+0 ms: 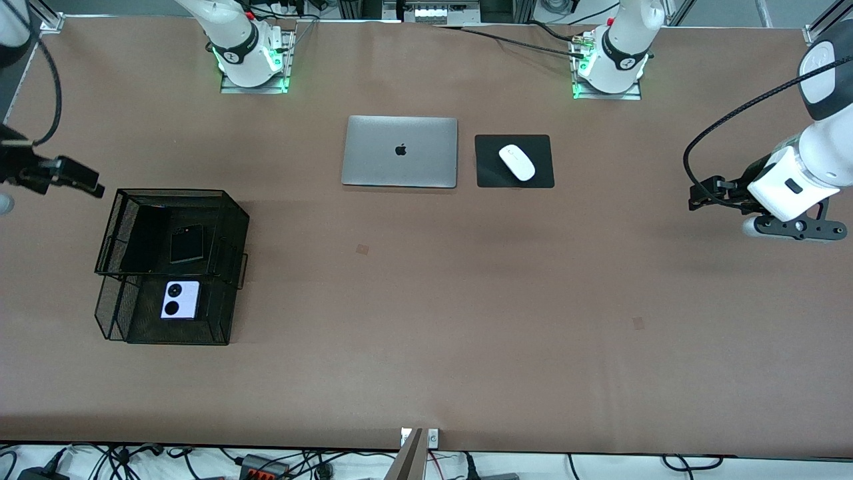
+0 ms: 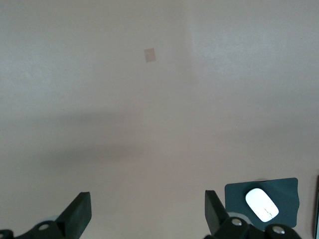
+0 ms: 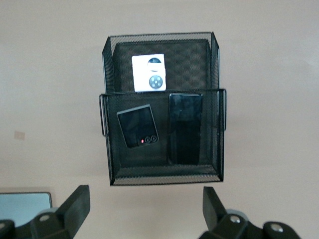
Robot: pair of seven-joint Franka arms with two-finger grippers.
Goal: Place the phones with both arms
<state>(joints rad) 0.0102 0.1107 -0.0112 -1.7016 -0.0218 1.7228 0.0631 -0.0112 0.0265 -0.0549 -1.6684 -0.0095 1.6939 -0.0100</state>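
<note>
Nearest, lilac phone (image 1: 180,300): lower tier of the black mesh rack (image 1: 110,313), two black circles up.
Square black phone (image 1: 186,243): upper tier, with the long black slab (image 1: 143,239) at its nine o'clock.
Laptop (image 1: 400,151): silver, Apple logo.
Mouse (image 1: 517,162): white, on a black pad (image 1: 490,175).
Left end effector (image 1: 708,195): fingers spread, holding nothing, over bare tabletop (image 1: 466,320).
Right end effector (image 1: 90,187): fingers spread, holding nothing, near the rack.
</note>
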